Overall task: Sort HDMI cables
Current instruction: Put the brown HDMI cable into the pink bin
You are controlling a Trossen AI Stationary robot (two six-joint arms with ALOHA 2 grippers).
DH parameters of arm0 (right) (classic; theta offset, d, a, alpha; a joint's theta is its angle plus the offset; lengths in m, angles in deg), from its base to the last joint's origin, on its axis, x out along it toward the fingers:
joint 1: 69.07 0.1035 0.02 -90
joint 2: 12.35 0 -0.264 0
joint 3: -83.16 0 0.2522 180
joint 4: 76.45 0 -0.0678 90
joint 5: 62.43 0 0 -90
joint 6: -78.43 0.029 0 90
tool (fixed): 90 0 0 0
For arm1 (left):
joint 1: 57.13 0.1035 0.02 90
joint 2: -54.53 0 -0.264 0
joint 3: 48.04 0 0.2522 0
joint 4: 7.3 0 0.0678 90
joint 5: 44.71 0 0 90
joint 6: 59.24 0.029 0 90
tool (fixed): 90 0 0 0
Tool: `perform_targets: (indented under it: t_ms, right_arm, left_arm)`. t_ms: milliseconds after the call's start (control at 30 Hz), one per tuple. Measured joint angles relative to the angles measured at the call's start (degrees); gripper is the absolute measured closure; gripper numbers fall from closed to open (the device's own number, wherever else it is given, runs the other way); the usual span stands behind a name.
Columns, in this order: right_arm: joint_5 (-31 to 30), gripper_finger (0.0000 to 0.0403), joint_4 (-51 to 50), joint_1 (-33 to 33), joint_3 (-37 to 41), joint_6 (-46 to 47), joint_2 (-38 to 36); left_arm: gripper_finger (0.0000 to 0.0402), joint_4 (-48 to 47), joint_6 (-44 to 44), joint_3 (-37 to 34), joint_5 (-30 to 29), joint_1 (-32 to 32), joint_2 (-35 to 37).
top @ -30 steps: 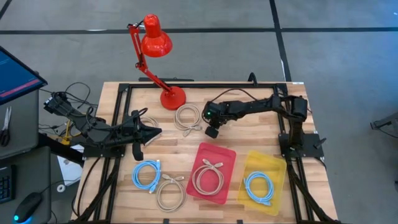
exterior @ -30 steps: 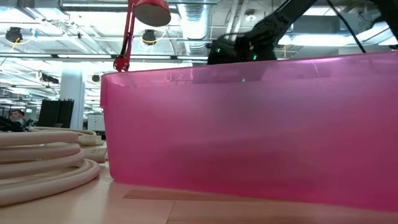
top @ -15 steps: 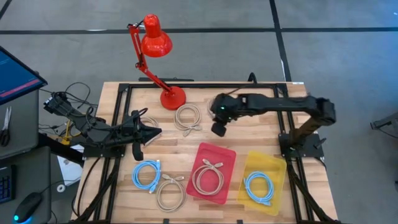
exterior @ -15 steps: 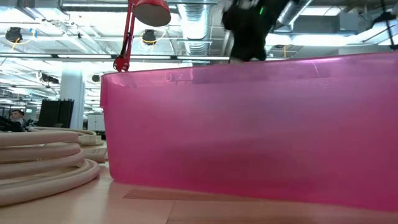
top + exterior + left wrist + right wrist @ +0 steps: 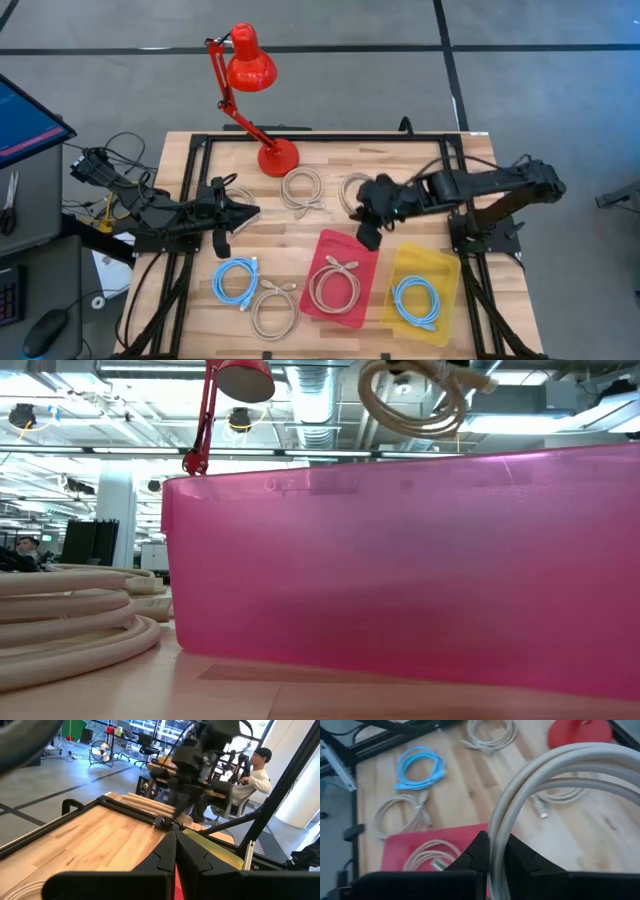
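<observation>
A grey floor [image 5: 560,90] crossed by dark lines surrounds the wooden table [image 5: 420,160]. A red desk lamp [image 5: 248,65] stands at the table's far edge. At the left edge of the high view sit a monitor [image 5: 25,120] and a keyboard [image 5: 8,295]. The low view shows an open ceiling with silver ducts [image 5: 315,400] and strip lights. In the left wrist view, a seated person [image 5: 252,780] works at a cluttered desk [image 5: 165,767].

It was a large open robotics lab or workshop: exposed ceiling ducts [image 5: 315,400] and strip lights ran overhead, other workbenches [image 5: 150,767] crowded with equipment stood beyond the wooden tabletop [image 5: 390,205], and a person [image 5: 252,777] sat at one (far side, seen side-on).
</observation>
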Motion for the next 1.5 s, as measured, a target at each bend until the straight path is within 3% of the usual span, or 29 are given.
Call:
perform_targets:
  t_ms: [467, 933, 1500]
  right_arm:
    - [0.7, 0.0376, 3.0, 10.1, 0.1, 9.8, 11.2]
    - [6.4, 0.0376, 14.0, 10.2, 0.2, 11.4, 23.0]
    - [7.9, 0.0376, 16.7, 9.6, 0.1, 10.5, 33.2]
  left_arm:
    - [0.0394, 0.2, 0.0, 0.0, 0.0, 0.0, 0.0]
    - [0.0394, 0.2, 0.0, 0.0, 0.0, 0.0, 0.0]
    - [0.0394, 0.2, 0.0, 0.0, 0.1, 0.0, 0.0]
